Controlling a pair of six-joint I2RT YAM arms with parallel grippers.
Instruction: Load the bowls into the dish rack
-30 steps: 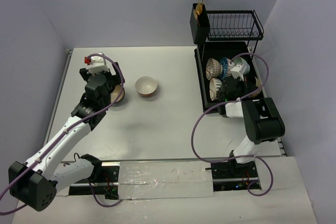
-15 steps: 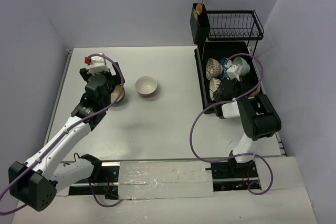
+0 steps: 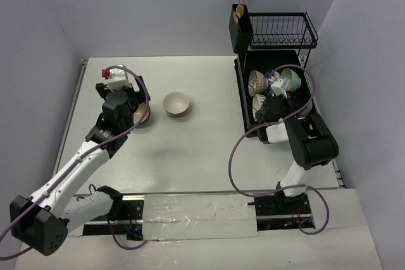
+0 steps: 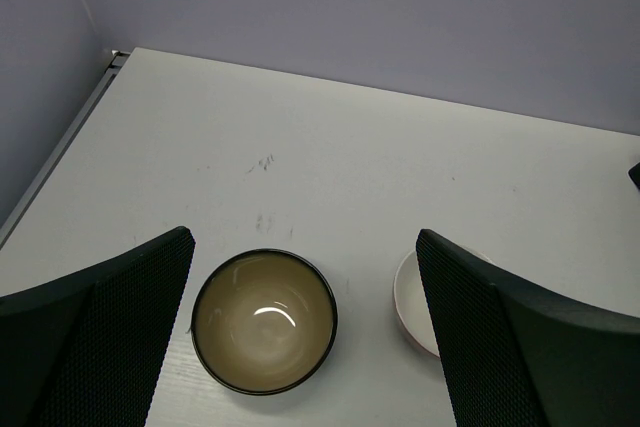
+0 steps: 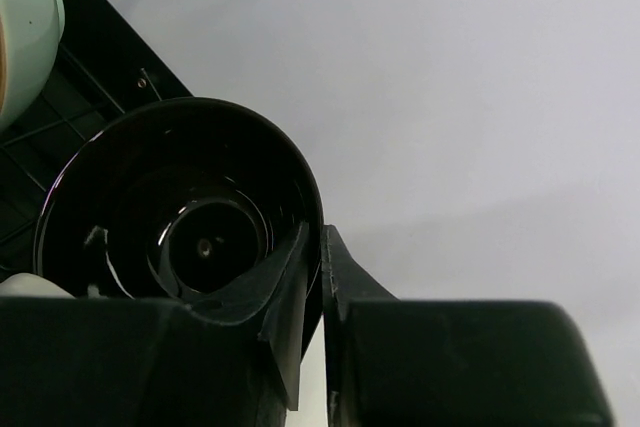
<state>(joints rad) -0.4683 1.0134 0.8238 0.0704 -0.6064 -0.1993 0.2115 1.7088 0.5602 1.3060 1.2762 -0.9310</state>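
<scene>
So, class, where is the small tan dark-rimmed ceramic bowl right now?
Left side of the white table, under the open left pincer: the left wrist view shows the tan bowl just left of the white, red-outside bowl.

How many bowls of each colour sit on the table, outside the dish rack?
Tan bowl with dark rim: 1
White bowl with red outside: 1
Total: 2
</scene>
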